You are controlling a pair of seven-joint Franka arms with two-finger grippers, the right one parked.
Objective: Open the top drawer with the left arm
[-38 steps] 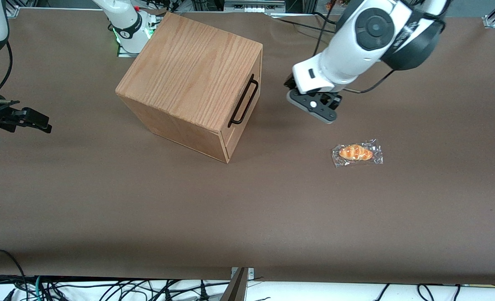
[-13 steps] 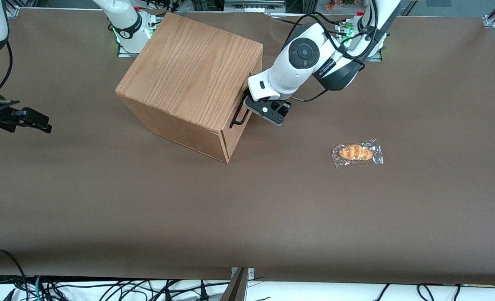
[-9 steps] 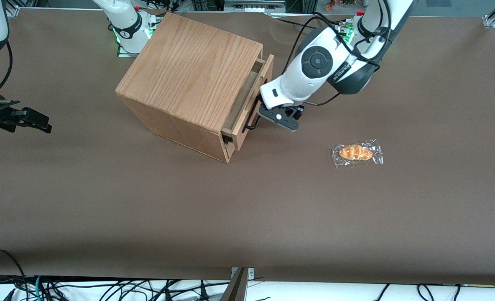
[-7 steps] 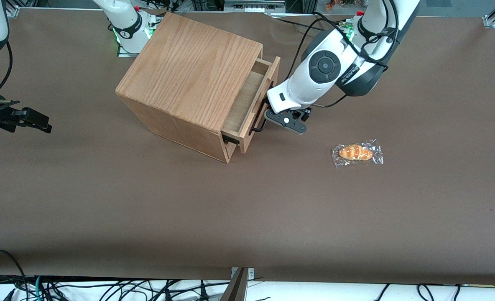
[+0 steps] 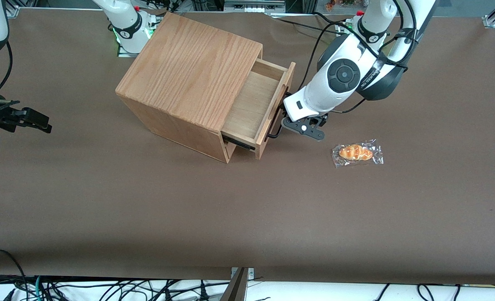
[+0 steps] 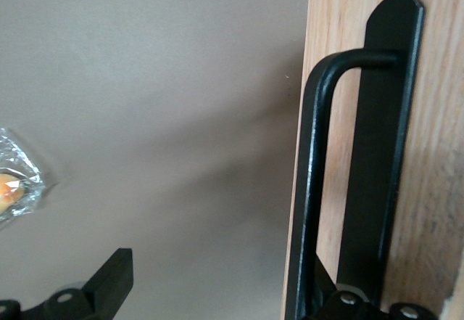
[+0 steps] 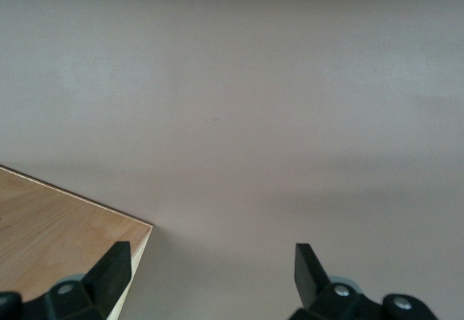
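We find the top drawer (image 5: 251,104) drawn well out of the cabinet (image 5: 189,71), opening toward the working arm's end of the tabletop. The left arm's end effector (image 5: 286,125) is spread, not pinching. One finger is hooked inside the handle (image 6: 312,189), whose long axis lies across the pull line.

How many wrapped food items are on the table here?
1. The wrapped pastry lies on the table, nearer the front camera than the gripper, which hooks the handle of the top drawer.
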